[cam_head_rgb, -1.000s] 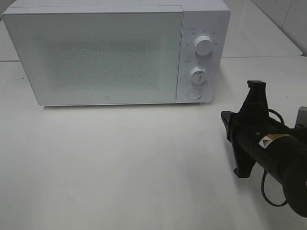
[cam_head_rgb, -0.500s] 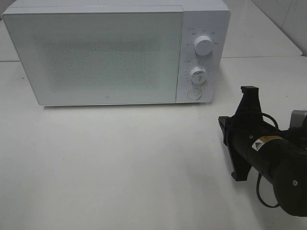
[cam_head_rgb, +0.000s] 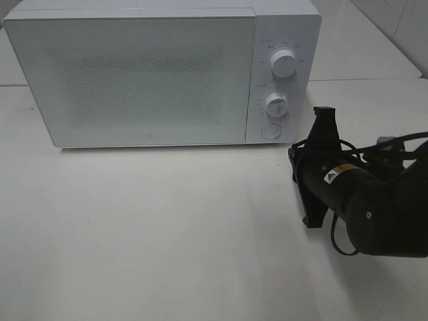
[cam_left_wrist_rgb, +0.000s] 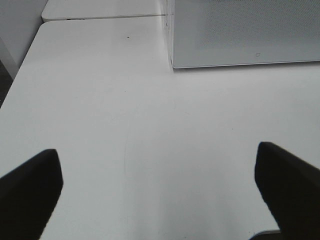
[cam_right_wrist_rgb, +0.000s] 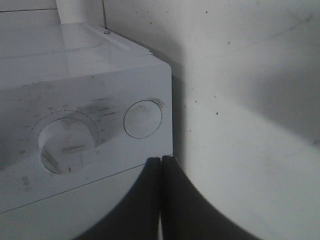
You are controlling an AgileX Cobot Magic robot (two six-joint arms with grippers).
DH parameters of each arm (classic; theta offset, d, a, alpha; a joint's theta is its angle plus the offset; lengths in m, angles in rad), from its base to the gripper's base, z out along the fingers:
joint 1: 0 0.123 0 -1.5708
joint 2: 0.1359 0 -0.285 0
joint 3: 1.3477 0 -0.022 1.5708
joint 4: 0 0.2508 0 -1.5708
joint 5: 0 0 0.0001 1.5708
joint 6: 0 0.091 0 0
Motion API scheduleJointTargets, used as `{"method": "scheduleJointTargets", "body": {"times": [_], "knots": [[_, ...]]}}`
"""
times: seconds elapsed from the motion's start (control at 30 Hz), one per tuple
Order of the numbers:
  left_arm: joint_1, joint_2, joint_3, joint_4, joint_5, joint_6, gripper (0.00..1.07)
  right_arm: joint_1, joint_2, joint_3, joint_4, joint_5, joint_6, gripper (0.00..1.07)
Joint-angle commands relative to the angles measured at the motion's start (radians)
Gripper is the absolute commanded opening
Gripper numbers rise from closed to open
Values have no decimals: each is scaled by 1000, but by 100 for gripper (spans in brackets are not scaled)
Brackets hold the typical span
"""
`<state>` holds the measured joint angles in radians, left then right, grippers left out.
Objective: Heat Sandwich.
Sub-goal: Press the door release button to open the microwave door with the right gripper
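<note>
The sandwich is out of view. A white microwave stands at the back of the table with its door shut. My right gripper is shut with nothing in it, its tips just in front of the panel's lower corner, below the round button and beside the lower knob. In the high view the right arm lies right of the control panel, close to the button. My left gripper is open over bare table, and the microwave's corner lies ahead of it.
Two knobs sit above the button on the panel. The white table stretches in front of the microwave. A second white table lies behind at the right. A cable loops off the right arm.
The right arm has moved left and forward, from the table's right side up to the microwave's control panel. Its gripper stays shut. The microwave door has not moved.
</note>
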<state>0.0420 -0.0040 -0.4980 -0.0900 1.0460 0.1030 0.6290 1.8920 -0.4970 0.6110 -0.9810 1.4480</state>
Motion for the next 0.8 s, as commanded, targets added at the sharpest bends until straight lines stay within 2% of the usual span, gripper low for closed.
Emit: {"method": "scheduleJointTargets", "body": {"times": [0.03,0.4,0.8], "knots": [[4,-23,2,-4,-8,-1,100,-26,18,-50,-28,40,-4,0],[4,-23,2,-4,-8,-1,100,-71,101,-168,-43,72,-13,0],[4,-23,2,-1,-8,-1,100,-72,162,-247,-51,80,-14,0]]}}
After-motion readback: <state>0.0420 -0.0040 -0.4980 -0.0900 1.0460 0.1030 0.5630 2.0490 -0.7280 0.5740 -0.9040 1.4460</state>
